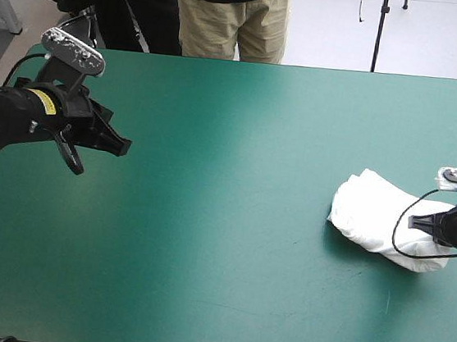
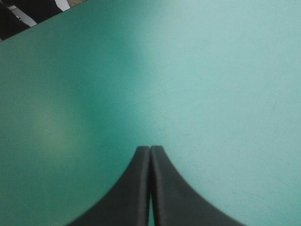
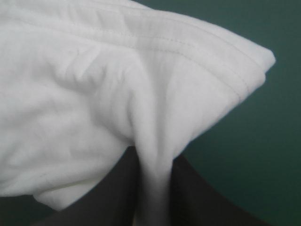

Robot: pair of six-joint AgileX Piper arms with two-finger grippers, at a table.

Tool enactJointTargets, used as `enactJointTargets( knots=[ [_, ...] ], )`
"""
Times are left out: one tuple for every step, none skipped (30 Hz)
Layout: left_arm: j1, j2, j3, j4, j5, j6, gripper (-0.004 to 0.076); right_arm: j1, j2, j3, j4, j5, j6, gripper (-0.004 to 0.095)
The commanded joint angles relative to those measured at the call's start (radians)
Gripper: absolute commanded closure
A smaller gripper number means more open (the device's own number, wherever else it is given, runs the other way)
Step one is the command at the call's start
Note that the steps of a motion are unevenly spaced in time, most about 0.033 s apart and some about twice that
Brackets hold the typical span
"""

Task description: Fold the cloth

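T-shirt [image 3: 84,103] bundle sits pinched between the right arm's black fingers [image 3: 207,197].

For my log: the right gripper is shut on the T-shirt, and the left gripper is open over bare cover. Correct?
No: the left gripper is shut, not open, as the left wrist view shows; its fingers meet over the teal-green cover. The rest holds.
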Motion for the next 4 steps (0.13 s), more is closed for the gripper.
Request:
enactJointTargets(
  knots=[
    [-0.004, -0.032, -0.023, 0.007, 0.059, -0.049, 0.0741, -0.009, -0.036, -0.023, 0.016, -0.034, -0.01, 0.0434],
    [-0.004, -0.042, -0.023, 0.017, 0.059, -0.064, 0.0741, -0.009, -0.036, -0.023, 0.038, -0.041, -0.016, 0.0344],
    [-0.004, -0.051, -0.023, 0.031, 0.059, -0.07, 0.0741, -0.009, -0.036, -0.023, 0.053, -0.046, -0.02, 0.0258],
    [-0.004, -0.064, -0.023, 0.059, 0.059, -0.082, 0.0741, -0.006, -0.038, -0.023, 0.072, -0.055, -0.02, 0.0148]
  ],
)
